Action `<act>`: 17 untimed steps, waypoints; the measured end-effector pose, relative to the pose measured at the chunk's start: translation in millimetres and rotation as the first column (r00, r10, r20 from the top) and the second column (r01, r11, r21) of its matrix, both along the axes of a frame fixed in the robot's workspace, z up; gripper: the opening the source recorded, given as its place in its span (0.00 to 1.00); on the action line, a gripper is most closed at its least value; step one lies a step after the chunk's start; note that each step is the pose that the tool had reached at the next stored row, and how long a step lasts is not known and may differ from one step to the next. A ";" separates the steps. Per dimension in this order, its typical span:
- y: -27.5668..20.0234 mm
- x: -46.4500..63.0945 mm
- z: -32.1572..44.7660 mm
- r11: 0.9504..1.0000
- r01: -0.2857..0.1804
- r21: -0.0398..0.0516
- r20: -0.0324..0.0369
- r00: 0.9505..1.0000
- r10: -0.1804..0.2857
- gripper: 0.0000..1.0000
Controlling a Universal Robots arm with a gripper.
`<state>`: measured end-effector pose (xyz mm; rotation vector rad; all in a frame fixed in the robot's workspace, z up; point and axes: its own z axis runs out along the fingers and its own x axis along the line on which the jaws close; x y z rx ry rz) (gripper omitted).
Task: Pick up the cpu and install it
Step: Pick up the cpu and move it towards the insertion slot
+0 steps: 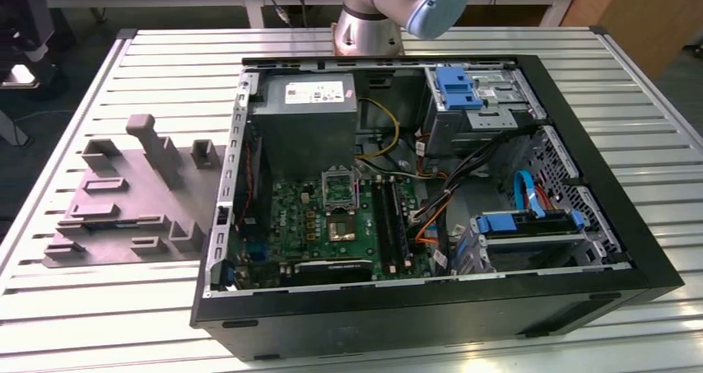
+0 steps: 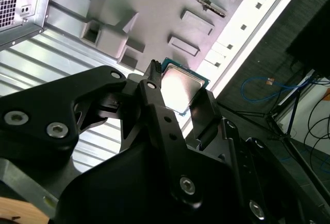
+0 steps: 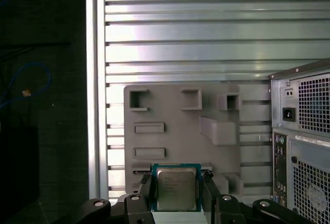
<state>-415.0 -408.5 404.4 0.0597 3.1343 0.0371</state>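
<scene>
Above the slatted table (image 3: pixel 206 28), the end effector (image 3: pixel 176 197) grips the cpu (image 3: pixel 176 185).

Glare streaks the table slats (image 3: pixel 206 49) (surroundings dim).

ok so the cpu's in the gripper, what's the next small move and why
Probably carry it toward the open case: the cpu is clamped in the gripper with the grey tray beyond it, and the motherboard socket shows a dark centre, apparently unfilled.
</scene>
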 end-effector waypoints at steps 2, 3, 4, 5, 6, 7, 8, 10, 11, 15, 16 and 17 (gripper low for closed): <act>0.0 0.7 0.0 1.000 0.000 0.000 0.000 1.000 0.000 0.47; 0.0 1.1 0.0 1.000 0.000 0.000 0.000 1.000 0.000 0.47; 0.0 1.4 0.0 1.000 0.000 0.000 0.000 1.000 0.000 0.47; 0.0 1.7 0.0 1.000 0.000 0.000 0.000 1.000 0.000 0.47; 0.0 2.1 0.0 1.000 0.000 0.000 0.000 1.000 0.000 0.47; 0.0 2.5 0.0 1.000 0.000 0.000 0.000 1.000 0.000 0.47; 0.0 2.8 0.0 1.000 0.000 0.000 0.000 1.000 0.000 0.47; 0.0 3.7 0.0 1.000 0.000 0.000 0.000 1.000 0.000 0.47; 0.0 4.0 0.0 1.000 0.000 0.000 0.000 1.000 0.000 0.47; 0.0 5.9 0.0 1.000 0.000 0.000 0.000 1.000 0.000 0.47; 0.0 6.4 0.0 1.000 0.000 0.000 0.000 1.000 0.000 0.47; 0.0 6.8 0.0 1.000 0.000 0.000 0.000 1.000 0.000 0.47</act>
